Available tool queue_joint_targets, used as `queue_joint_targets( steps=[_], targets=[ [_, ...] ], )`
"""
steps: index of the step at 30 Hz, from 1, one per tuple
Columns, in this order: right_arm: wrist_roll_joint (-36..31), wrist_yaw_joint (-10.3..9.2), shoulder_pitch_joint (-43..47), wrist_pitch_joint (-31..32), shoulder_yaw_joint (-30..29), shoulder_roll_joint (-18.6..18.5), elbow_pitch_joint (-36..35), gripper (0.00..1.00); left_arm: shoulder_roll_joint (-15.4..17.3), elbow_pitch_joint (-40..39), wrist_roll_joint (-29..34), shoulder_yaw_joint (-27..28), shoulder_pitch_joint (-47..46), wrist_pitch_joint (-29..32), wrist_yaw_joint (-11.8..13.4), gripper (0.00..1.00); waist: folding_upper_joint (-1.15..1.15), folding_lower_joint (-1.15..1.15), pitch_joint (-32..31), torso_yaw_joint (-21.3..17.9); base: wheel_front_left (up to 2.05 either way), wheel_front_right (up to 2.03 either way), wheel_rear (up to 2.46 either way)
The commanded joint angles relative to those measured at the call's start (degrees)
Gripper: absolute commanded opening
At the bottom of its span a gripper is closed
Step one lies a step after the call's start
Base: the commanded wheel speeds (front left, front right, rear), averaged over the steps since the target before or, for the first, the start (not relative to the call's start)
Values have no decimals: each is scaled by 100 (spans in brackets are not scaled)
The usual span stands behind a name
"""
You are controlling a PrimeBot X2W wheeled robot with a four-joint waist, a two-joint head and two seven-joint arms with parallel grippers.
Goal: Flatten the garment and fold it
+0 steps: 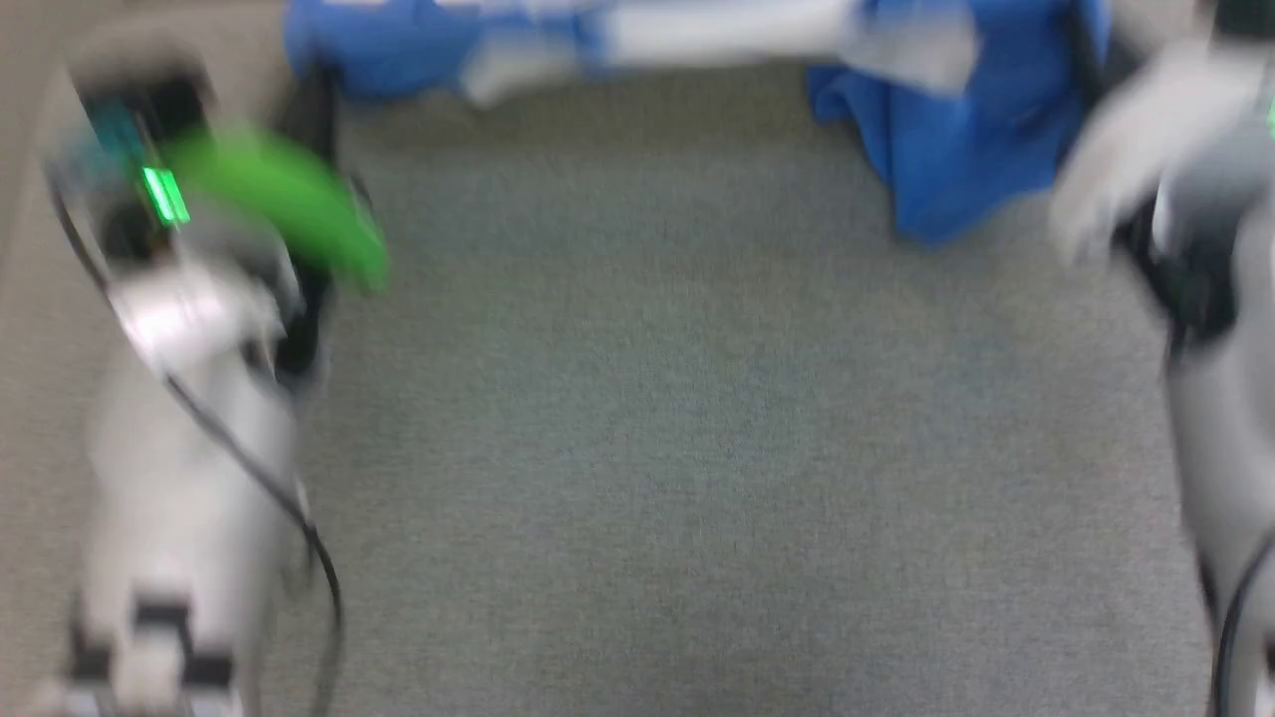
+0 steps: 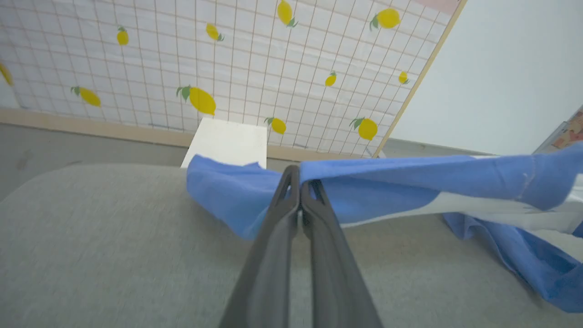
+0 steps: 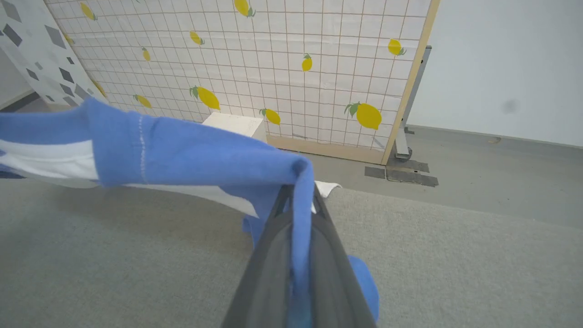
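Note:
The garment [image 1: 717,30], white with royal-blue sleeves, hangs stretched in a band between my two grippers across the top of the blurred head view. One blue sleeve [image 1: 956,139] droops toward the grey surface at the right. My left gripper [image 2: 300,175] is shut on a blue edge of the garment [image 2: 410,175], which runs off to the right above the surface. My right gripper [image 3: 298,189] is shut on blue fabric of the garment [image 3: 182,155], and a strip of it drapes down between the fingers. The chest print is hidden.
A grey fabric-covered table [image 1: 697,448] spreads out below the garment. Beyond its far edge stand a lemon-print grid panel [image 3: 296,68], a white box [image 2: 227,141] and a pale wall [image 3: 501,59]. My pale forearms [image 1: 179,518] flank the table at both sides.

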Motion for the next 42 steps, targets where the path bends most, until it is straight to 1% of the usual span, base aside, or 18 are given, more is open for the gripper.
queue_joint_targets(
  steps=[1,3,5,7,9,13,15,20,23,25,29,30,31,33,37,42],
  targets=[
    [129,-14,538,-48,-74,-121,-227,0,42,-177,-101,87,592,-17,60,0,0,0,-680,115,0,0,0],
    [225,-14,1220,-40,-98,-182,-508,0,-20,-467,-210,134,1278,24,189,0,0,0,-850,120,0,0,0],
    [284,-14,1953,-19,-220,-204,-759,0,-99,-804,-299,144,2041,149,375,0,0,0,-1014,128,0,0,0],
    [249,-14,2690,33,-297,-230,-1006,0,-149,-1165,-388,136,2823,372,574,0,0,0,-1129,125,0,0,0],
    [285,-14,3283,142,-400,-158,-1125,0,-146,-1446,-445,106,3422,599,712,0,0,0,-1235,112,0,0,0],
    [267,-14,4200,397,-527,-51,-1308,0,62,-1886,-384,-36,4326,1192,978,0,0,0,-1335,84,0,0,0],
    [214,-14,4533,602,-508,-76,-1383,0,170,-2053,-373,-71,4645,1471,1101,0,0,0,-1370,62,0,0,0],
    [134,-14,5048,1279,-496,-208,-1604,0,517,-2456,-186,-319,5205,2373,1406,0,0,0,-1443,15,0,0,0],
    [42,-14,5190,1721,-389,-226,-1813,0,647,-2621,-214,-450,5386,2911,1472,0,0,0,-1461,0,0,0,0],
    [-39,-14,5208,1985,-286,-220,-1877,0,663,-2692,-273,-501,5417,3139,1482,0,0,0,-1459,-7,0,0,0],
    [-110,-14,5115,2245,-223,-141,-1904,0,562,-2756,-455,-518,5344,3308,1455,0,0,0,-1455,6,0,0,0],
    [-124,-14,5086,2257,-224,-124,-1917,31,526,-2784,-506,-497,5323,3312,1459,19,0,0,-1461,8,0,0,0],
    [-129,-14,5068,2303,-219,-117,-1937,100,505,-2827,-547,-475,5300,3321,1468,100,0,0,-1471,12,0,0,0],
    [-95,-14,5026,2339,-247,-116,-2023,100,487,-2925,-640,-395,5272,3332,1493,100,0,0,-1497,11,0,0,0],
    [81,-14,5003,2526,-380,-133,-2333,100,595,-3228,-794,-213,5277,3458,1549,100,0,0,-1586,-7,0,0,0],
    [408,-14,5026,2818,-816,-67,-3009,100,717,-3826,-1044,139,5353,3544,1672,100,0,0,-1693,-44,0,0,0]
  ],
)
